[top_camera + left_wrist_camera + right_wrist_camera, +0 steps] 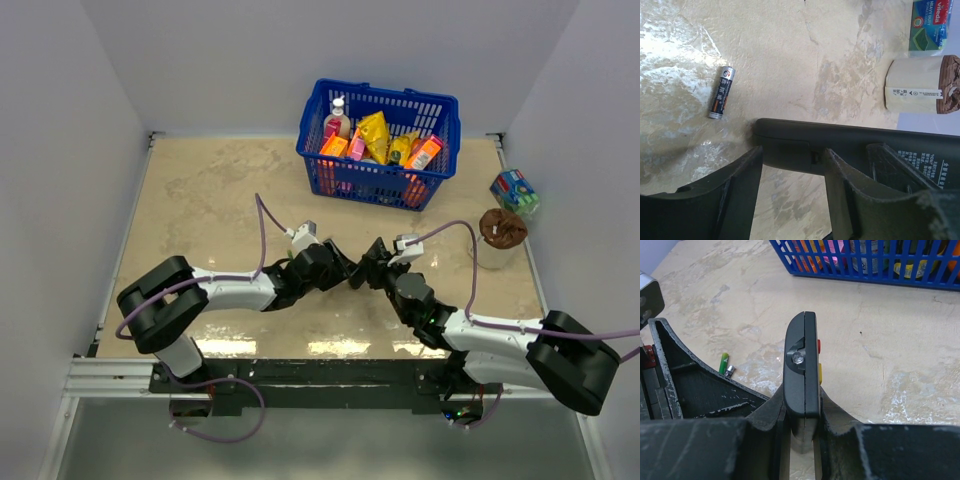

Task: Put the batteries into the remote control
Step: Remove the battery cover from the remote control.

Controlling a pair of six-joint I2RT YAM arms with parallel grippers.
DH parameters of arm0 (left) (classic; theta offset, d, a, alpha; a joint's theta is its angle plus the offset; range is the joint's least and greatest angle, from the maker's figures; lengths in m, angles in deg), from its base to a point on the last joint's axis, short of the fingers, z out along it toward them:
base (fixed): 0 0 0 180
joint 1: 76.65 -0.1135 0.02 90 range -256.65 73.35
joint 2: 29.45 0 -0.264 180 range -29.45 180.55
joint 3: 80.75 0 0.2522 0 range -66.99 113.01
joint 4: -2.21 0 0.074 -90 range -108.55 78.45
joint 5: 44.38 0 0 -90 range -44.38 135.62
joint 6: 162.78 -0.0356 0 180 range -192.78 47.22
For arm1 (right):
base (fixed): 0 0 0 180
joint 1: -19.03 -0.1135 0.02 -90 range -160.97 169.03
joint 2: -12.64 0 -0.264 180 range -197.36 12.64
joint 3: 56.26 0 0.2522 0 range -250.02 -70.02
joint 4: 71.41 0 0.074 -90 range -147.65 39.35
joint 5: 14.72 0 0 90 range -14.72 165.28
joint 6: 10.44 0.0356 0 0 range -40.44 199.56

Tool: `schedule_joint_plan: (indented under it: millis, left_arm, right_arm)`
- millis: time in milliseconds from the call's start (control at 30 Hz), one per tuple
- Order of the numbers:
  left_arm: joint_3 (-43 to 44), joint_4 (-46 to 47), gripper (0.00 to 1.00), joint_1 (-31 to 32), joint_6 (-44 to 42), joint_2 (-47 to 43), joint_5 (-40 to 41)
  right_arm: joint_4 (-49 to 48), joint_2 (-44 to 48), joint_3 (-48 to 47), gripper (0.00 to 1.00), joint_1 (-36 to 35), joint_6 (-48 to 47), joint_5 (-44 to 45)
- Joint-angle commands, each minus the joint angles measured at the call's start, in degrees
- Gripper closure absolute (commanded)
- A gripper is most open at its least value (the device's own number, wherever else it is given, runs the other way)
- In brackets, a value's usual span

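My right gripper (802, 407) is shut on the black remote control (802, 372) and holds it on edge above the table, its end with coloured buttons pointing away. In the left wrist view the remote (850, 145) runs as a dark bar across my open left gripper (792, 175), just past the fingertips, whose jaws stand wide with table showing between them. One battery (721, 92) lies loose on the table to the left of the remote's end. It shows its silver tip in the right wrist view (723, 362), with a green thing beside it. Both grippers (352, 268) meet mid-table.
A blue basket (380, 145) of packets and bottles stands at the back, also in the right wrist view (865, 265). A pale cup with a brown top (502, 232) and a sponge pack (515, 190) sit at the right edge.
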Motion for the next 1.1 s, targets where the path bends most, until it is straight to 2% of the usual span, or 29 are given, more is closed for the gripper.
schedule_joint_plan:
  millis: [0, 333, 767, 1067]
  left_arm:
    - [0.31, 3.39, 0.43, 0.42, 0.37, -0.35, 0.62]
    - [1.45, -0.91, 0.45, 0.94, 1.60, 0.88, 0.27]
    - [2.94, -1.08, 0.46, 0.94, 0.81, 2.46, 0.27]
    - [10.15, -14.71, 0.52, 0.95, -2.18, 7.82, -0.78]
  right_arm:
    - [2.36, -0.94, -0.52, 1.00, -0.46, 0.42, 1.15]
    - [2.27, -0.85, -0.52, 1.00, -0.46, 0.51, 1.50]
    - [2.36, -0.85, -0.43, 1.00, -0.46, 0.07, 0.45]
    - [2.71, -1.47, -1.22, 1.00, -0.99, -2.30, -0.08]
